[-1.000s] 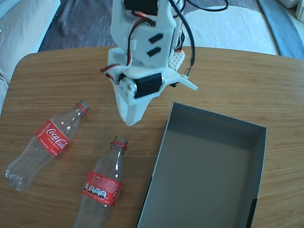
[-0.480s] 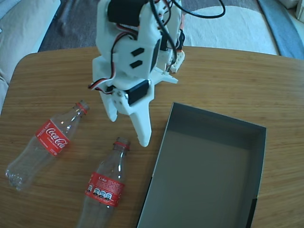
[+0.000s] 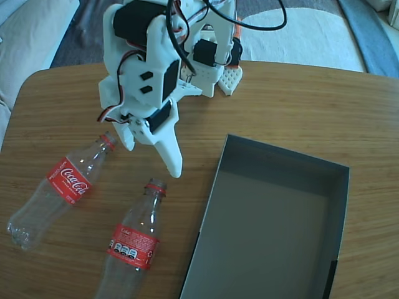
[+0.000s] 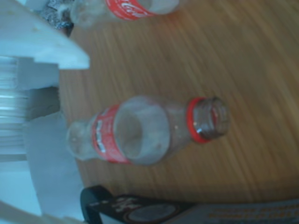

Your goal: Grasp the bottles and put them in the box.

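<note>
- Fixed view shows one wooden counter carrying everything; it has not changed since a second ago
- one white arm; over the last second it has swung leftward in this view, away from the box and toward the bottles
- one dark grey box, right of the bottles, nothing in it; same place as before
- two bottles lying on the counter, neither in the box; the left bottle has kept its place, neck up and to the right; the near bottle has slid slightly since half a second ago; wrist view shows it lying uncapped
- one pincer, spread wide and gripping nothing; its long finger points down just above the near bottle's neck; its shorter finger is beside the left bottle's neck
</note>
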{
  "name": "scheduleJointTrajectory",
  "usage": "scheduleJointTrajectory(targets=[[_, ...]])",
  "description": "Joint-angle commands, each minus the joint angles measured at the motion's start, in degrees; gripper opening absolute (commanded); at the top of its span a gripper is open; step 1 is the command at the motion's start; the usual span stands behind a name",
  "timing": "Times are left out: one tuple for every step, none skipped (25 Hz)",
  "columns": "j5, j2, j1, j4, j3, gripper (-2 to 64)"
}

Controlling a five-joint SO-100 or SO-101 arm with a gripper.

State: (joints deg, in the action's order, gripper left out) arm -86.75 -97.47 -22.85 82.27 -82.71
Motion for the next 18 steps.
scheduleJointTrajectory(targets=[[-0.1, -0.6, -0.4, -0.3, 0.5, 47.3], [0.1, -0.6, -0.4, -0.8, 0.4, 50.3], [0.4, -0.5, -0.2, -2.2, -0.3, 52.9], [0.4, -0.5, -0.2, -4.2, -1.4, 54.8], [0.4, -0.5, 0.1, -6.5, -2.4, 56.1], [0.2, -0.5, 0.1, -8.9, -3.5, 56.7], [-0.1, -0.5, 0.2, -11.3, -4.5, 56.7], [-0.2, -0.5, 0.2, -13.5, -5.4, 56.2], [-0.2, -0.5, 0.2, -15.6, -6.4, 56.2], [-0.2, -0.5, 0.2, -17.6, -7.3, 56.2], [-0.3, -0.5, 0.2, -19.2, -8.3, 56.2], [-0.3, -0.5, 0.2, -20.7, -9.3, 56.2], [-0.3, -0.5, 0.2, -22.0, -10.3, 56.2], [-0.3, -0.5, 0.3, -23.4, -11.3, 56.2], [-0.3, -0.5, 0.3, -24.7, -12.6, 56.2], [-0.3, -0.5, 0.4, -25.8, -13.8, 56.2], [-0.3, -0.5, 0.6, -26.8, -14.8, 56.1], [-0.3, -0.5, 0.8, -27.6, -15.7, 56.1]])
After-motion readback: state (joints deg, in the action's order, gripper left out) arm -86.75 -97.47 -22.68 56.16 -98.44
